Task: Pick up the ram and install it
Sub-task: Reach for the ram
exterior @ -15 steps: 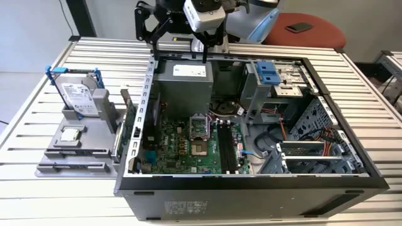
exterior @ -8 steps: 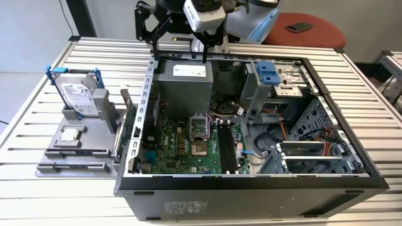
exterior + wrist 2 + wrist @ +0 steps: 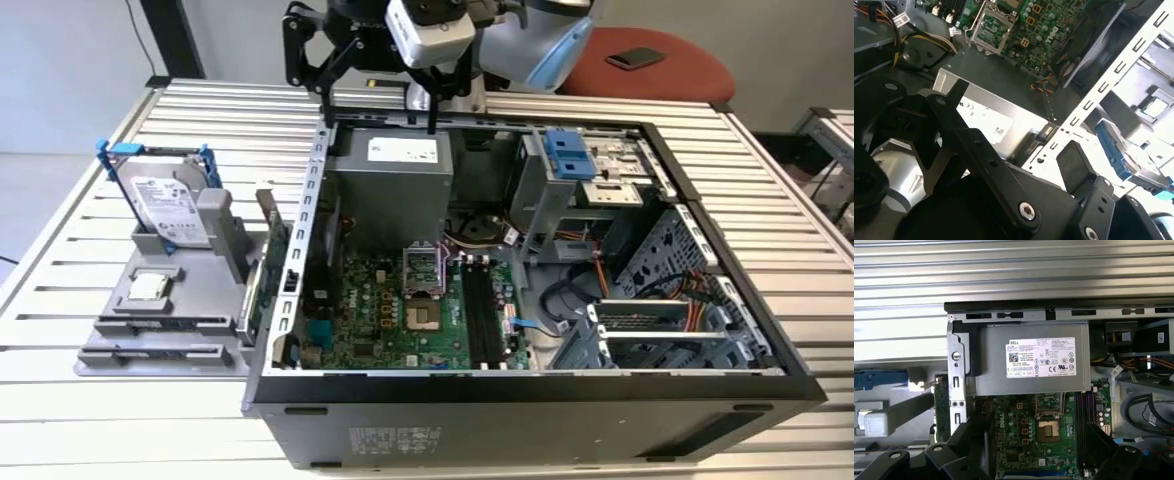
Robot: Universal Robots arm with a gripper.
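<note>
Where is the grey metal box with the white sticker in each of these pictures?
Exterior view: the grey box stands at the far end of the open case, beyond the motherboard.
First wrist view: the box lies between the case's edge and the motherboard.
Second wrist view: the box lies next to the motherboard, sticker facing the camera.
Shared landmark: the square processor socket.

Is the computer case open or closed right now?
Open. The computer case lies on its side with no panel over the top, so the motherboard and power supply inside are in plain sight.
</note>
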